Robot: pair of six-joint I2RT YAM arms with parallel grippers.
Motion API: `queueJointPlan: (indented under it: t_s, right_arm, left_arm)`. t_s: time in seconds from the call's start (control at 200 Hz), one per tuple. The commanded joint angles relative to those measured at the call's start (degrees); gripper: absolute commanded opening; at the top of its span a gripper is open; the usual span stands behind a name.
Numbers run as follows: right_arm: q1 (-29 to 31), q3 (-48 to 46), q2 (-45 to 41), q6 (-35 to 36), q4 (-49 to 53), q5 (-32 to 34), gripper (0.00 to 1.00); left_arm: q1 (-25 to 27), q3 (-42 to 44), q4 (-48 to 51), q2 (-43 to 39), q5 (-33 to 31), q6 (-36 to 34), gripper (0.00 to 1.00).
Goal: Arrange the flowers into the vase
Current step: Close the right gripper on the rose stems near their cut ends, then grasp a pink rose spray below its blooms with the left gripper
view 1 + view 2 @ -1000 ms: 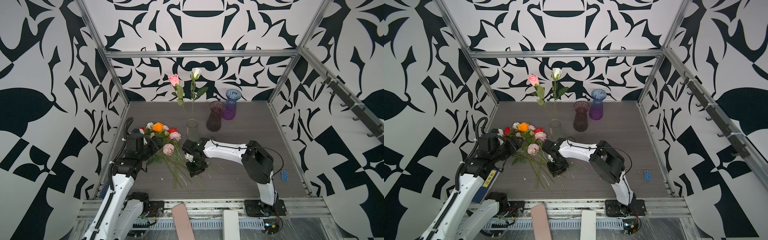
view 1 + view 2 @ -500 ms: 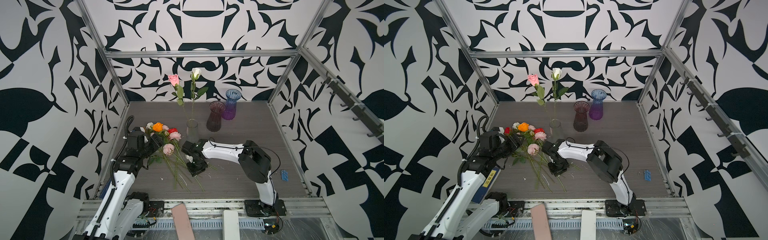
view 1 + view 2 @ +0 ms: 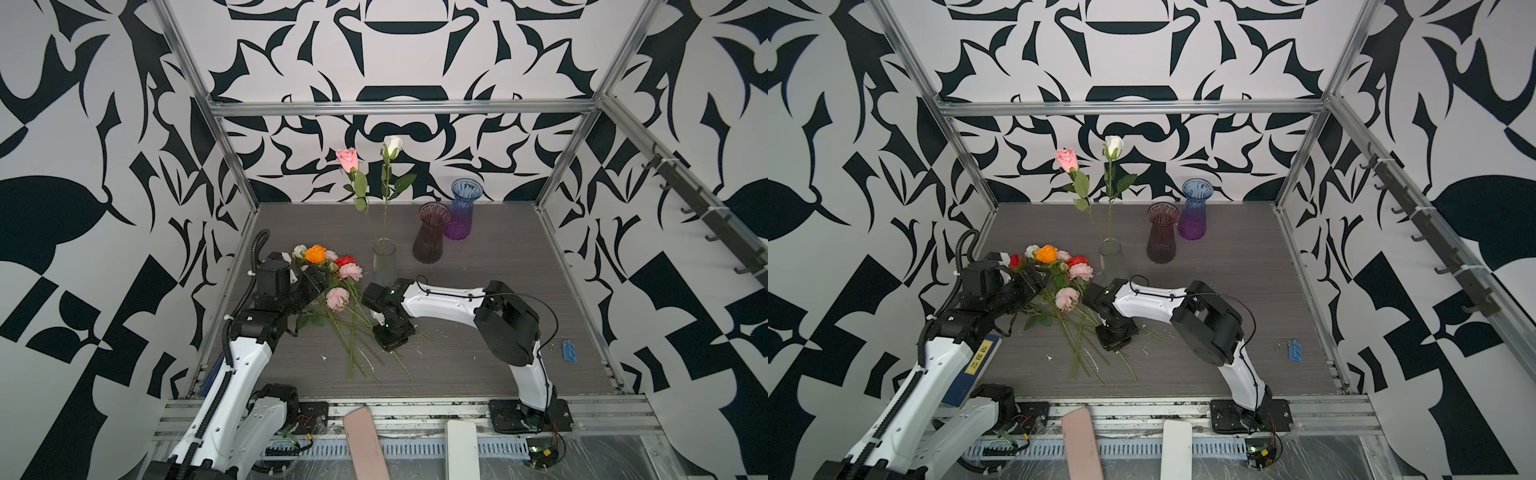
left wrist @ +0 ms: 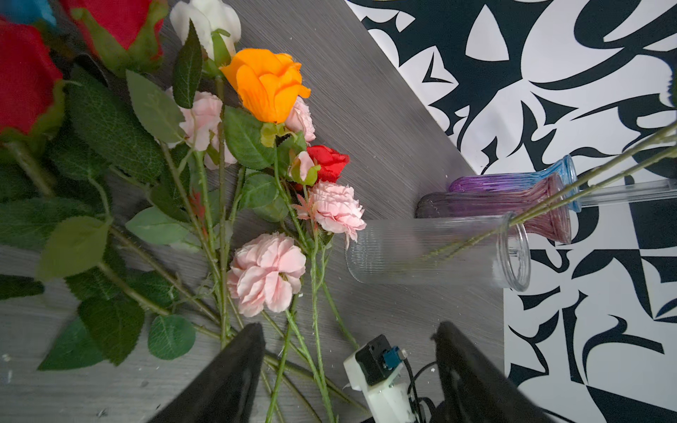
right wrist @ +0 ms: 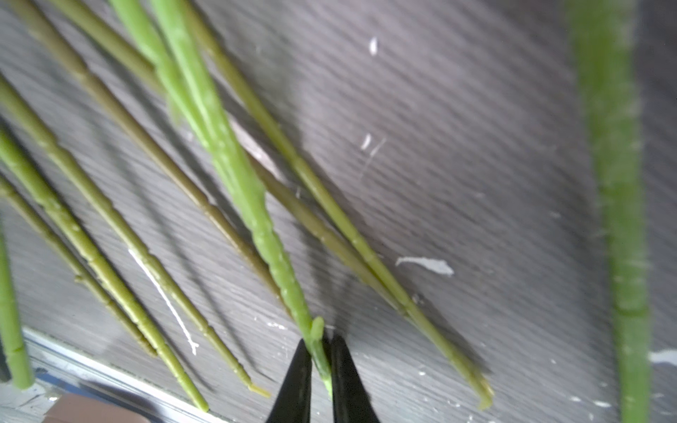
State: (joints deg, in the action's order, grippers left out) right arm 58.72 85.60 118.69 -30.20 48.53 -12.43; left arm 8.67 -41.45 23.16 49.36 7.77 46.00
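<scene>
The flowers (image 3: 332,282) lie in a heap left of the middle in both top views: orange, red, white and pink blooms, with their green stems fanned toward the front. A pink rose (image 3: 347,158) and a white rose (image 3: 392,144) stand in the clear ribbed vase (image 3: 384,259) behind the heap. My right gripper (image 5: 319,342) points down over the stem ends (image 3: 392,336). In the right wrist view it is shut on the end of one green stem (image 5: 238,175). My left gripper (image 4: 350,327) hangs open over the stems beside the blooms (image 3: 1034,276) and holds nothing.
A maroon vase (image 3: 431,232) and a blue-purple vase (image 3: 461,212) stand behind the clear one, toward the back right. A small blue piece (image 3: 569,351) lies near the right edge. Patterned walls and metal posts (image 3: 232,153) enclose the table. White flecks dot the floor.
The right gripper's jaws have closed onto a stem end. The left arm has shifted a little toward the flower heap, still open.
</scene>
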Motion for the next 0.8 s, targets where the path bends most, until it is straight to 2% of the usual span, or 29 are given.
queueJointPlan:
  t_s: [0.0,0.32,0.795]
  right_arm:
    - [0.42,2.95,-0.39,1.2,1.75,2.33,0.12]
    - [0.39,5.23,-3.41,2.34,3.42,5.44,0.03]
    - [0.43,10.55,-9.01,3.56,2.88,6.27,0.02]
  left_arm:
    - [-0.17,0.03,-1.14,0.38,0.42,-0.56,0.78]
    - [-0.28,-0.09,-2.37,2.03,1.38,-0.04,0.78]
    - [-0.23,0.04,-5.13,4.7,3.57,1.98,0.77]
